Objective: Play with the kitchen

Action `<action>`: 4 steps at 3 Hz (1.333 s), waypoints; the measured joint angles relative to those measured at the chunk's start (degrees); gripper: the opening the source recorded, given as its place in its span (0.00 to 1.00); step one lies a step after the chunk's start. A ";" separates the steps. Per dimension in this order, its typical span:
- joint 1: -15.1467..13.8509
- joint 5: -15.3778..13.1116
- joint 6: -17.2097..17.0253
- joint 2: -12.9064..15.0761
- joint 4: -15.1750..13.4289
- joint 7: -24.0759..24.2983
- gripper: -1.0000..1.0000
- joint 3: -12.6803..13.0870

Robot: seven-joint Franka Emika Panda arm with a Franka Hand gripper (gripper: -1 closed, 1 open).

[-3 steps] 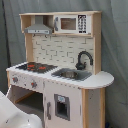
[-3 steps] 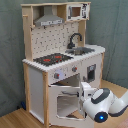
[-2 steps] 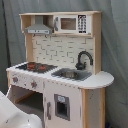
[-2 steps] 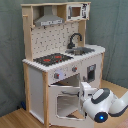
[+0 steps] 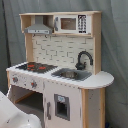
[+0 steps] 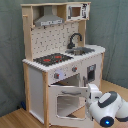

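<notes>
The kitchen [image 5: 60, 55] is a white and light-wood toy with a grey hood [image 5: 38, 28], a red-ringed hob [image 5: 35, 66], a grey sink [image 5: 72, 75] and a black faucet [image 5: 84, 59]. The second exterior view shows the kitchen [image 6: 47, 75] with its windowed oven door [image 6: 67, 104] swung open toward the front. My white arm [image 6: 107, 107] reaches in low from the second exterior view's right. My gripper [image 6: 92, 92] is at the door's upper right corner. In the first exterior view only a white part of the arm [image 5: 14, 114] shows, at the bottom left.
A grey curtain [image 6: 112, 25] hangs behind the kitchen. The kitchen stands on a wooden floor [image 6: 15, 120]. A microwave panel [image 5: 74, 23] sits at the top, and a lower cabinet door [image 5: 62, 106] under the sink is closed.
My arm has shifted slightly toward the second exterior view's right and a little lower. The oven door stays open.
</notes>
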 joint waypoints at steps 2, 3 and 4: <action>1.58 2.61 -9.28 0.21 2.74 -3.44 1.00 -0.57; 1.84 1.50 -12.34 0.15 6.35 -7.20 1.00 -0.37; 1.84 -0.27 -12.75 0.15 8.79 -12.90 1.00 -0.35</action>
